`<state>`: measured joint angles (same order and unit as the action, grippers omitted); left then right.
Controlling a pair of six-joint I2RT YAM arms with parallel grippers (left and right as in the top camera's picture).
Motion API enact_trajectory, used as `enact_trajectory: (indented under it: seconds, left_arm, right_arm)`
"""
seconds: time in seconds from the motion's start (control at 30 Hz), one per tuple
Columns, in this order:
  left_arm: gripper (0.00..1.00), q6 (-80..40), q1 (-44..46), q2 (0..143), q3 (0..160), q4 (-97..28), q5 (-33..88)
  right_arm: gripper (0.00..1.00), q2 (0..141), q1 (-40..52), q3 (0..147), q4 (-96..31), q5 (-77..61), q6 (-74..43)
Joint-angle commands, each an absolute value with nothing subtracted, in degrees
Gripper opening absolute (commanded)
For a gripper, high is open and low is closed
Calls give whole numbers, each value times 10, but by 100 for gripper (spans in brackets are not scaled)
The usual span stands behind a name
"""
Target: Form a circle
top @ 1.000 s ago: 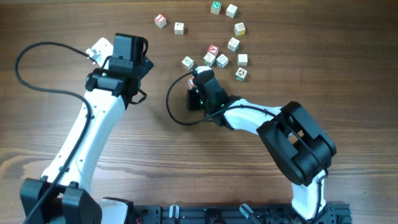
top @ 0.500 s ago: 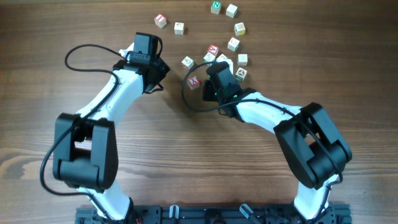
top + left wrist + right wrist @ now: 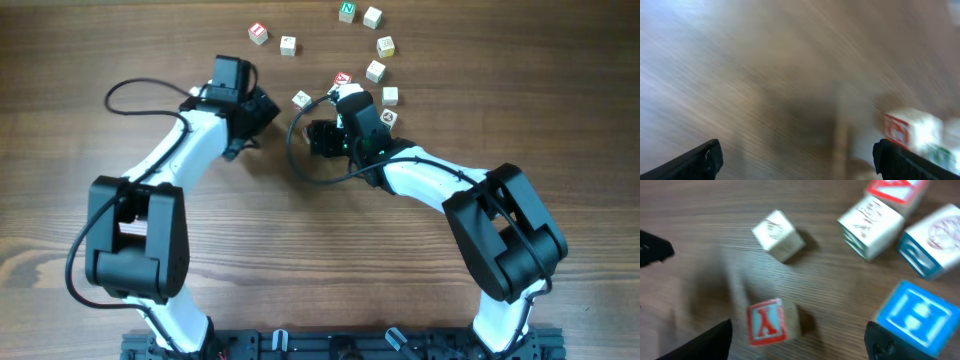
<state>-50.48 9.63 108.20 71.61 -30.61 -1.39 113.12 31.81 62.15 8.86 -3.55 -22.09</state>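
Crowding the top-centre of the wooden surface (image 3: 300,270), letter cubes (image 3: 375,70) lie scattered in a loose clump & a broken arc, w/ no closed circle. A green-letter cube (image 3: 347,11) sits almost at the frame's top edge. Lots of bare wood lies open below & to both sides, w/ a black rail (image 3: 350,345) along the bottom edge. The cubes are small, pale wood, w/ red, green or blue faces. The right end effector (image 3: 799,330) is among them, fingers spread wide, holding nothing. A red Y cube (image 3: 767,322) lies loose on the wood btwn its fingers, w/ a blue H cube (image 3: 912,312) off to one side. The left end effector (image 3: 797,152) is just beside the clump, also wide open & empty; its own view is heavily blurred. The wood is mid-brown, grain running side to side.
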Motion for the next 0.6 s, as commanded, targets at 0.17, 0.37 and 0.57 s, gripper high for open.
enact_trajectory:
  seconds: [0.17,0.37,0.57]
  left_arm:
    - [100,-558,-53,1090,718,-369,6]
    - [100,-558,-62,1090,718,-373,6]
    - [100,-558,-62,1090,718,-374,6]
  right_arm:
    - [84,1133,319,667,89,-96,-102]
    - [67,1169,327,667,64,-117,-80]
    - [61,1194,341,668,84,-99,-75]
